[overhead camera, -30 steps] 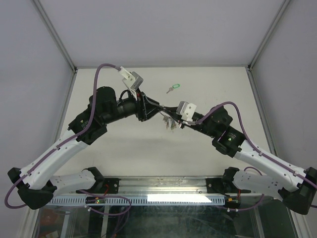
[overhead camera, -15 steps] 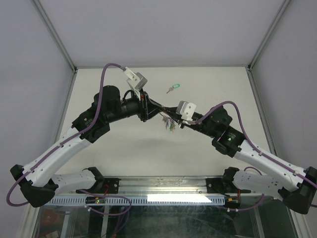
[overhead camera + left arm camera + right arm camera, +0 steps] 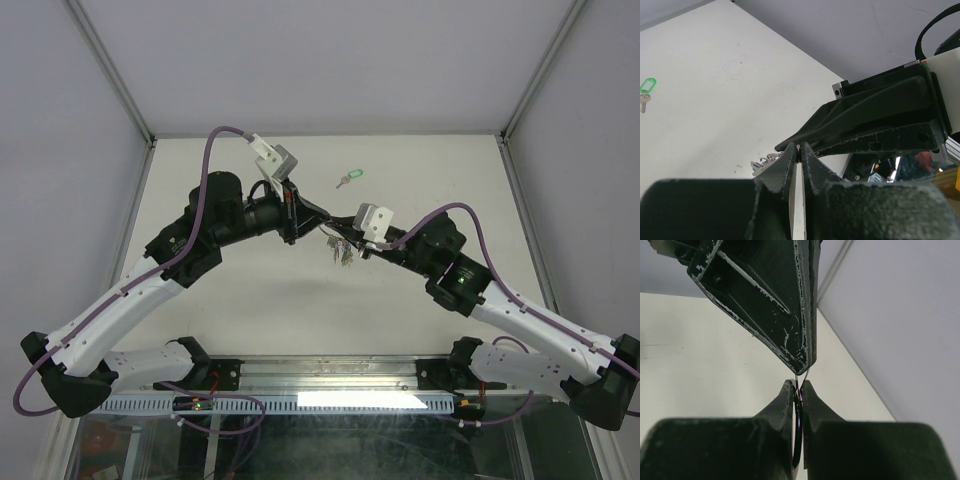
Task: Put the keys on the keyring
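The keyring is a thin wire ring held on edge between my two grippers above the middle of the table. My right gripper is shut on it. My left gripper meets it tip to tip and is closing on the ring's wire at its very tips. In the top view the left gripper and right gripper touch. A bunch of small silver keys hangs below them and also shows in the left wrist view. The green-tagged key lies on the table behind them. No yellow key shows.
The white table is walled by grey panels with metal posts at the left and right. The green-tagged key also shows at the far left of the left wrist view.
My left arm has shifted a little right. My right gripper has edged left. Both stay together at the ring.
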Robot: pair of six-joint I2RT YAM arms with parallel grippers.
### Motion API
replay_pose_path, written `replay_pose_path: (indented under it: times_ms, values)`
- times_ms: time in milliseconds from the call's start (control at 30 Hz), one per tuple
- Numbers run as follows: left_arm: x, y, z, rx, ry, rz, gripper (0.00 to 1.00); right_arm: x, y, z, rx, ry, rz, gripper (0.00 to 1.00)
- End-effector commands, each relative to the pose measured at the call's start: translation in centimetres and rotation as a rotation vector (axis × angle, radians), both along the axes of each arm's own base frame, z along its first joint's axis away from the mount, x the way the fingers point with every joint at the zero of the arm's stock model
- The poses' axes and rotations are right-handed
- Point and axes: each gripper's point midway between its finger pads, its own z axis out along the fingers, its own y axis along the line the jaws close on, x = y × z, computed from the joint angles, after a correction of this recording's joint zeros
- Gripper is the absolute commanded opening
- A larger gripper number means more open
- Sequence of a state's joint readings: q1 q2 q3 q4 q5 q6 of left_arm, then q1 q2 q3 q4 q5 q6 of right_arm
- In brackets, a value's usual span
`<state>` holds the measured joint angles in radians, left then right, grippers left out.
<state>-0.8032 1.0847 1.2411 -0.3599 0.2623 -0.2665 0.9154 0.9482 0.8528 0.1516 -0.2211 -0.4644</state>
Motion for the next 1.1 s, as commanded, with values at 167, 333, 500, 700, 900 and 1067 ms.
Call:
replay_pose_path:
  times_ms: [167, 333, 500, 700, 900, 1067]
  values:
    - [0.7, 0.5, 3.0, -0.041, -0.077, 0.033, 0.0, -0.6, -0.2, 3.7, 0.087, -0.055, 0.013, 0.04]
    - [0.4, 0.5, 3.3, -0.042, -0.082, 0.026, 0.0, -0.3, -0.2, 3.9, 0.121, -0.051, -0.004, 0.27]
    - [0.4, 0.5, 3.2, -0.04, -0.083, 0.023, 0.0, 0.0, 0.1, 4.1, 0.145, -0.047, -0.008, 0.33]
    - [0.4, 0.6, 3.3, -0.042, -0.085, 0.024, 0.0, 0.3, 0.5, 3.8, 0.141, -0.035, -0.009, 0.32]
    - [0.4, 0.7, 3.5, -0.045, -0.09, 0.031, 0.0, 0.6, 0.6, 3.0, 0.12, -0.024, -0.019, 0.3]
    - [0.4, 0.8, 3.5, -0.046, -0.09, 0.033, 0.0, 0.9, 0.6, 2.8, 0.115, -0.022, -0.034, 0.29]
